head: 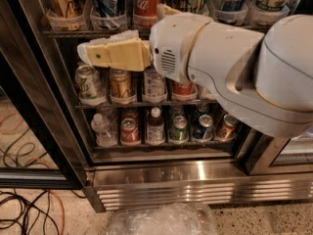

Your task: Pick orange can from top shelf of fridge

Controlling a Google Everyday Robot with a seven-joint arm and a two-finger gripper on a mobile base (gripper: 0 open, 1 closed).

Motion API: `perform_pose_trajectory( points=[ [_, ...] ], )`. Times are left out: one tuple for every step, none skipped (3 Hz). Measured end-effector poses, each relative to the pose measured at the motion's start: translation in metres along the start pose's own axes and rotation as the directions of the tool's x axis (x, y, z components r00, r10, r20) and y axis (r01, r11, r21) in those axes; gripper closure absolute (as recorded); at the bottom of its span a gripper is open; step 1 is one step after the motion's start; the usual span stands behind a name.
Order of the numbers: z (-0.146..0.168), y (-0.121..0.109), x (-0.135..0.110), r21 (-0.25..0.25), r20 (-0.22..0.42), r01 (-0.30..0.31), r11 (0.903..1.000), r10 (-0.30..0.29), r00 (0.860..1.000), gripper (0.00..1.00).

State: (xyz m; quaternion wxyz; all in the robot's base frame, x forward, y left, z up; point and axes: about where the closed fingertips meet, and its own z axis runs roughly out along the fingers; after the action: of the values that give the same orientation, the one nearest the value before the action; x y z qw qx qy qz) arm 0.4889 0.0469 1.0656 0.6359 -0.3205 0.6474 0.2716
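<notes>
The orange can stands at the far left of the top shelf, in a translucent cup holder, its top cut off by the frame. My gripper hangs in the open fridge doorway just below that shelf's front edge, pointing left. It is open: one yellowish finger stretches left under the shelf, and the other finger peeks up by the red Coca-Cola can. The gripper sits below and to the right of the orange can and holds nothing.
More cans fill the top shelf, with a blue one beside the orange can. The lower racks hold cans and small bottles. A black door frame stands at left, cables lie on the floor, and crumpled plastic lies in front.
</notes>
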Motion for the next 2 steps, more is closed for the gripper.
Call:
perform_pose_trajectory(
  points=[
    [0.011,0.011,-0.001,0.024,0.003,0.003,0.9997,-0.003,1.000,0.00],
    [0.023,0.017,-0.003,0.056,0.025,0.000,0.9985,-0.002,1.000,0.00]
  ],
)
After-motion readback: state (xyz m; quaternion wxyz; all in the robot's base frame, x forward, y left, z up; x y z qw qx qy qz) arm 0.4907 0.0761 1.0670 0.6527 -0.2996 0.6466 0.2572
